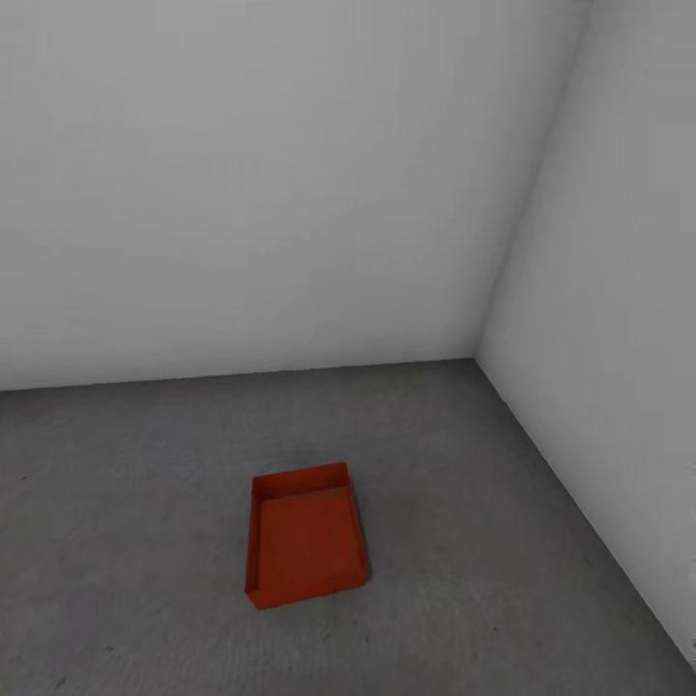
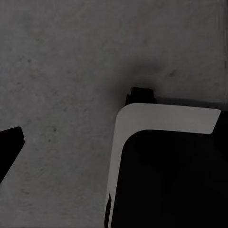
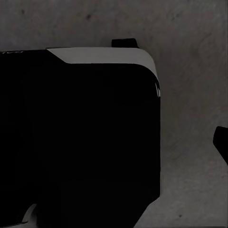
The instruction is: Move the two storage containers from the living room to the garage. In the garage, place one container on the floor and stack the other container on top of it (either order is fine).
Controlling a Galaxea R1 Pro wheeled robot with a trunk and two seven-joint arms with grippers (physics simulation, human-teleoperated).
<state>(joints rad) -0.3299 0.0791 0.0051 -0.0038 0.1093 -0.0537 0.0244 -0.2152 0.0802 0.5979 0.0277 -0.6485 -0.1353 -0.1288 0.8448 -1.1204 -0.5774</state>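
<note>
- Container point(image 1: 305, 536) number one sits on the garage floor point(image 1: 503, 503), toward 7 to 8 o'clock from the wall corner.
- Second one is not stacked yet.
- Fingers: cannot tell whether either pair is open or closed.

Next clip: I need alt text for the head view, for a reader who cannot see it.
One orange-red open-top storage container sits empty on the dark grey concrete-like floor, apart from the walls. Behind it, two plain white walls meet in a corner at the right.
</note>
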